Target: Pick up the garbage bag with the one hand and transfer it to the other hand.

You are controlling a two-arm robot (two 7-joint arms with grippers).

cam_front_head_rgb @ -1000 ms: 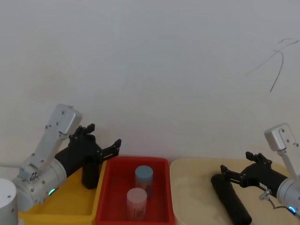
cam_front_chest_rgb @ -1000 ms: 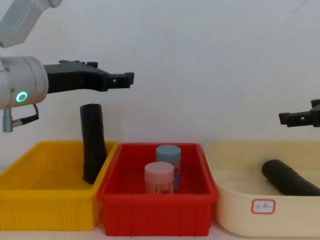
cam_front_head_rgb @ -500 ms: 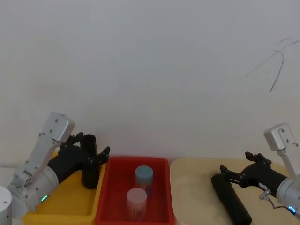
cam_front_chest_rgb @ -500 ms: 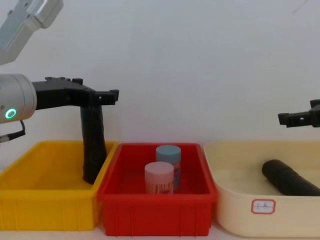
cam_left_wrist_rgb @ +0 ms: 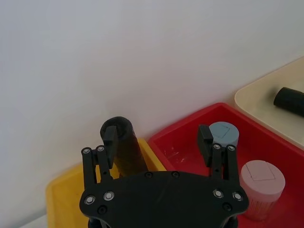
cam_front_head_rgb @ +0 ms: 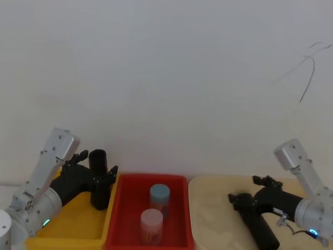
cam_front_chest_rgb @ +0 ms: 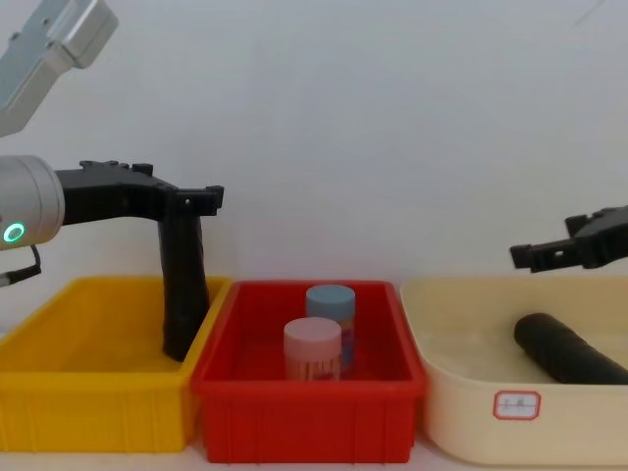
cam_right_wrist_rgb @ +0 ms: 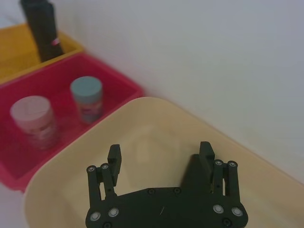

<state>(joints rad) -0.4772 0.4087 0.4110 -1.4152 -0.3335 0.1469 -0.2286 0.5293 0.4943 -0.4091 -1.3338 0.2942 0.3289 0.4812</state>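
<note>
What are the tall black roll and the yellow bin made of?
The black garbage bag roll looks like thin plastic film rolled tight: matte, dark, with a smooth tube shape. The yellow bin seems to be hard moulded plastic: even colour, slightly glossy, with a thick rim.

Lab bench: plastic sorting bins (cam_front_chest_rgb: 304, 422), bare white wall (cam_front_chest_rgb: 392, 118).

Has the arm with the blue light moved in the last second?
Yes. In the chest view the right gripper has shifted leftward and lower, closer to the rim of the cream tray.
</note>
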